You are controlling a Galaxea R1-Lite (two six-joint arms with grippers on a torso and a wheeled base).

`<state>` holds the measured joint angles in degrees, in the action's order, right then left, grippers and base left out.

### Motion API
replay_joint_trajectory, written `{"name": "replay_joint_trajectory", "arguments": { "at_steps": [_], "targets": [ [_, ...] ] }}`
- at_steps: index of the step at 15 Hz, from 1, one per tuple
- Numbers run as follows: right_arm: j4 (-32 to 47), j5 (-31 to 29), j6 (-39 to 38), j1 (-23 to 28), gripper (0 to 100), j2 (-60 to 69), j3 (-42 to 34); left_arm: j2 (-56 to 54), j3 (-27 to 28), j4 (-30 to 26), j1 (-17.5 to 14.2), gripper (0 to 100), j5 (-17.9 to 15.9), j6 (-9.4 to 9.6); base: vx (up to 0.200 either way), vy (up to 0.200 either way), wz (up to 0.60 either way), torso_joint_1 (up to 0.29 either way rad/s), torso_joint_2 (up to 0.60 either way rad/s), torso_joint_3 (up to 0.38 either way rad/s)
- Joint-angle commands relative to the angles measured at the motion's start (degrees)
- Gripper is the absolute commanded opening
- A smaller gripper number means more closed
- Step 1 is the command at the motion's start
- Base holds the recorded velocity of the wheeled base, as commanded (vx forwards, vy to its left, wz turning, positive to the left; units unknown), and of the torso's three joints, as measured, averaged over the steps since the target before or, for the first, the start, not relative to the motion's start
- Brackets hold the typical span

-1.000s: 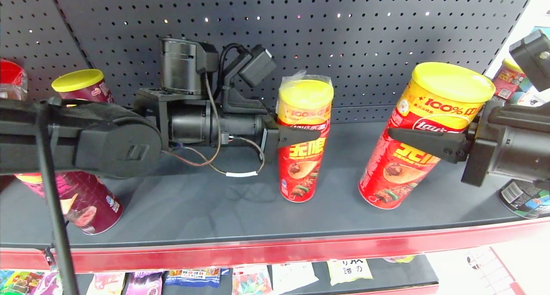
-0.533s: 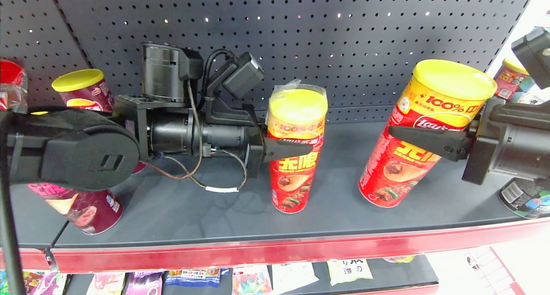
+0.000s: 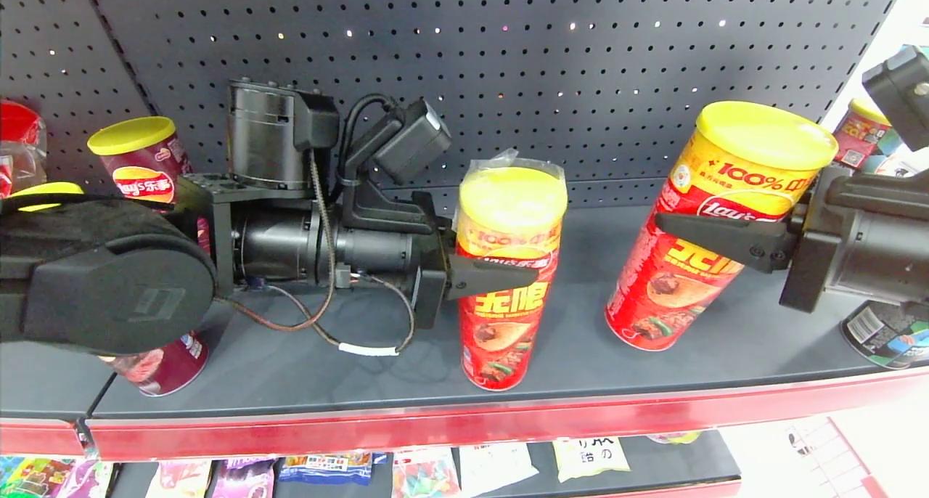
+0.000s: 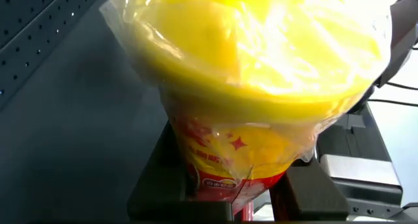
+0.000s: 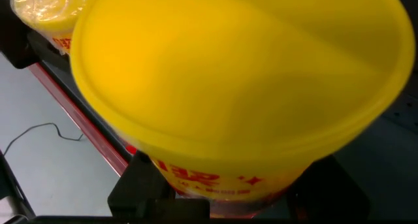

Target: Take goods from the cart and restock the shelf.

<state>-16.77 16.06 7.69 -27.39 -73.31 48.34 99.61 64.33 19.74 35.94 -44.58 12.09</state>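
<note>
Two red chip cans with yellow lids stand on the dark grey shelf [image 3: 348, 382]. My left gripper [image 3: 501, 269] is shut on the plastic-wrapped can [image 3: 508, 280] near the shelf's front edge, at mid shelf; the left wrist view looks down on that can [image 4: 255, 74] between the dark fingers [image 4: 157, 185]. My right gripper [image 3: 715, 240] is shut on the larger can [image 3: 718, 222], which tilts right with its base on the shelf at the right. The right wrist view shows this can's yellow lid [image 5: 241, 74] from above.
Maroon chip cans [image 3: 141, 157] stand at the shelf's left, partly behind my left arm. A pegboard wall [image 3: 508, 62] backs the shelf. A red lip [image 3: 464, 425] runs along the front edge. Snack bags [image 3: 326, 469] hang below. More packs [image 3: 882, 335] lie at the far right.
My left gripper has drawn the wrapped can toward the shelf's front edge. The right gripper and its tilted can have stayed put.
</note>
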Motion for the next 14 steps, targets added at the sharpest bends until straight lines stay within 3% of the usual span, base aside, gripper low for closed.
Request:
{"name": "replay_joint_trajectory", "arguments": {
  "at_steps": [1, 14],
  "targets": [
    [0.0, 0.0, 0.0, 0.0, 0, 0.0, 0.0, -0.1, -0.2, 0.0, 0.4, 0, 0.0, 0.04, 0.000, 0.000, 0.00, 0.000, 0.00, 0.000],
    [0.0, 0.0, 0.0, 0.0, 0, -0.1, 0.1, -1.5, -2.1, 0.1, 1.5, 0, 0.8, -0.49, 0.000, 0.000, 0.00, 0.000, 0.00, 0.000]
  ]
}}
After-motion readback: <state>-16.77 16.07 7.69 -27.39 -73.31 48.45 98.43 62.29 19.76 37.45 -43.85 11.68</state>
